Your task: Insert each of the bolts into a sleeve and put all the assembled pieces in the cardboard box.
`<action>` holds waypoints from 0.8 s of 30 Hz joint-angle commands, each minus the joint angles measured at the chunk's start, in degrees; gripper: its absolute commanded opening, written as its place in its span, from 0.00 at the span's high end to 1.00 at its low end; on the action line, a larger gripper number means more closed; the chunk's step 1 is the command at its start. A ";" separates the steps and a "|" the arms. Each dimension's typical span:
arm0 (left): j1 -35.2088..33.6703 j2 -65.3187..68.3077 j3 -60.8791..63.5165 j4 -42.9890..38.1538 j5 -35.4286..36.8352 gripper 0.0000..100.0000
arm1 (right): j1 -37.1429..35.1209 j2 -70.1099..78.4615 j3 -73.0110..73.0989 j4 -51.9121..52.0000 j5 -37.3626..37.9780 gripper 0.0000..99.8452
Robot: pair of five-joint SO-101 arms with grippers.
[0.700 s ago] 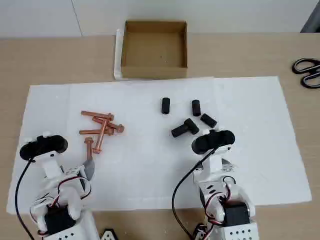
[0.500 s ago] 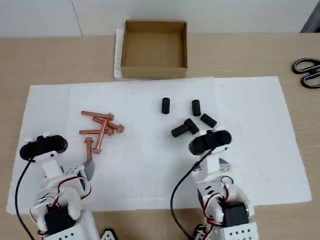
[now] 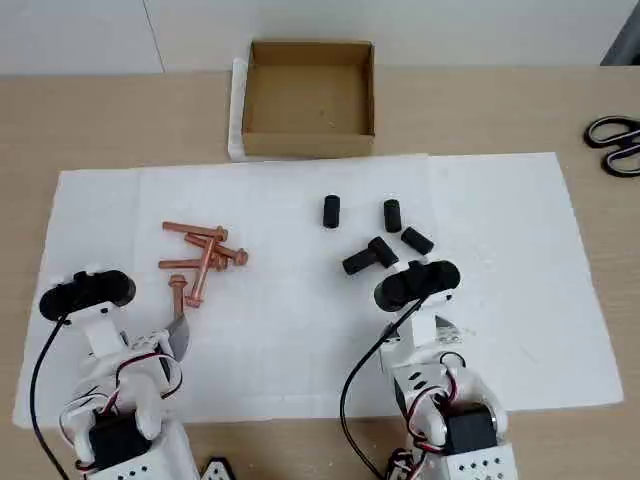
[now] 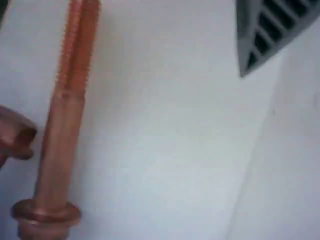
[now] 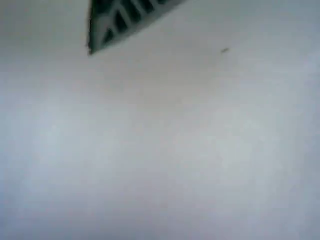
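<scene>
High view: the right arm (image 3: pixel 417 283) is edging left toward the sleeves (image 3: pixel 372 252), so a pickup is probably coming. The bolts (image 3: pixel 200 255) are lying well apart from them, short of the cardboard box (image 3: pixel 308 145).
Left wrist view: the left gripper (image 4: pixel 265 35) is hanging near one bolt (image 4: pixel 60 125); I cannot tell its spread.
Right wrist view: the right gripper (image 5: pixel 125 22) is hanging over paper (image 5: pixel 175 150); again, I cannot tell.

bright, even light; blurred wrist views
</scene>
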 commanded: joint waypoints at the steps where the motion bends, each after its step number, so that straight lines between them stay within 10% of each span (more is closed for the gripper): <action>1: 0.35 -0.53 -0.31 -1.23 -0.26 0.70 | -0.13 -0.31 -0.53 -1.01 0.44 0.78; 24: 2.81 -0.53 -0.04 -5.80 -0.62 0.70 | 0.48 -0.31 0.18 -3.91 0.53 0.78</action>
